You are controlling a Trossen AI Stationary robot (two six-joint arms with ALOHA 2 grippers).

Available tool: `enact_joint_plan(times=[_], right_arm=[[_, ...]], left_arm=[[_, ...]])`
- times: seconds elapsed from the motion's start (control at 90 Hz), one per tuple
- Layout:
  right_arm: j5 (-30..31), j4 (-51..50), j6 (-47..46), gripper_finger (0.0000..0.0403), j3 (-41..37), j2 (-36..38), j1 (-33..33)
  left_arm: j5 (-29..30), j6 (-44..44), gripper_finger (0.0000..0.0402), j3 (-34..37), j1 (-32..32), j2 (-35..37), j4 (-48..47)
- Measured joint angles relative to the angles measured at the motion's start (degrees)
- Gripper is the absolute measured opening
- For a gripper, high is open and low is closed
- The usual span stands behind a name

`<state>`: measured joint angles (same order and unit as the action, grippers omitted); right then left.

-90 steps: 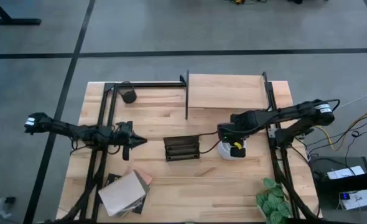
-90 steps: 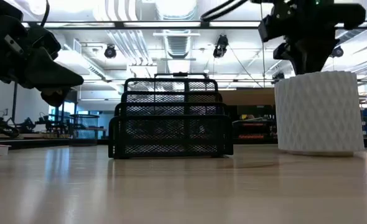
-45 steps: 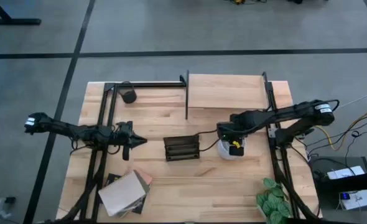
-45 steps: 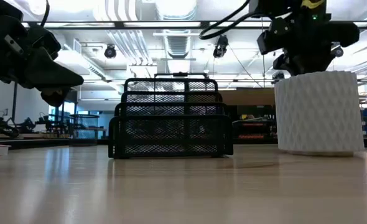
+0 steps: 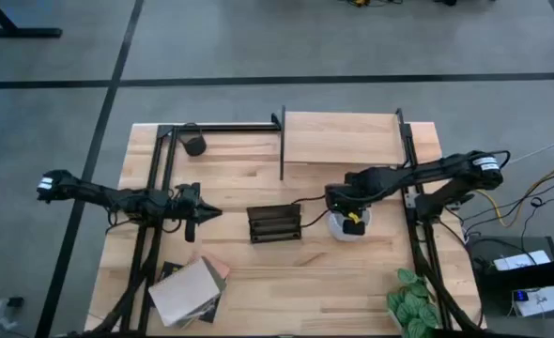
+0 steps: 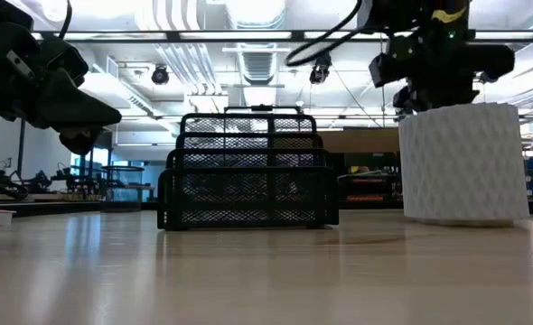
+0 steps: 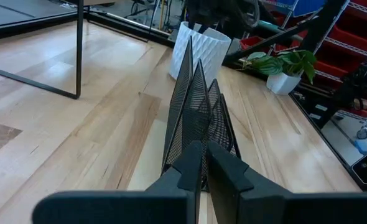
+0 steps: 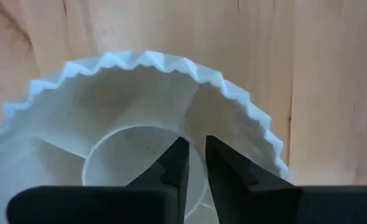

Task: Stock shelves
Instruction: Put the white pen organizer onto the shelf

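Observation:
The shelves (image 5: pixel 341 138), a pale board in a thin black frame, stand at the table's far edge. A white ribbed pot (image 5: pixel 339 231) stands upright on its base right of centre. My right gripper (image 8: pixel 196 146) hangs over its mouth (image 8: pixel 109 124), pointing down. Its fingers are open by only a narrow gap, with nothing between them. In the low view my right gripper (image 6: pixel 434 90) sits just above the pot's rim (image 6: pixel 463 108). At the table's left my left gripper (image 5: pixel 202 212) is shut, level and empty, pointing at a black mesh rack (image 5: pixel 274 222).
The mesh rack (image 6: pixel 248 171) stands at the table's centre, just left of the pot. A stack of books (image 5: pixel 188 291) lies near the front left, a potted plant (image 5: pixel 413 300) at the front right, and a dark cup (image 5: pixel 194 144) at the far left.
My right gripper has shifted a little toward the table's left edge and come down closer to the pot's rim. The pot has stayed where it was.

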<state>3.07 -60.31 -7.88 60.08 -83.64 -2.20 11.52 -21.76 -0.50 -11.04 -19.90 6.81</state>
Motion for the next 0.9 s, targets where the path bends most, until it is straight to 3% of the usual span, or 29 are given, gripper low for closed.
enact_joint_plan(times=[0.467,0.9], right_arm=[[-0.1,0.6,1.2,0.0003,-0.1,-2.4,0.0],[-0.1,-2.4,1.5,0.0000,3.5,-2.3,0.0]], left_arm=[[0.0,0.0,0.0007,0.0,0.0,0.0,0.0],[0.0,0.0,0.0006,0.0,0.0,0.0,0.0]])
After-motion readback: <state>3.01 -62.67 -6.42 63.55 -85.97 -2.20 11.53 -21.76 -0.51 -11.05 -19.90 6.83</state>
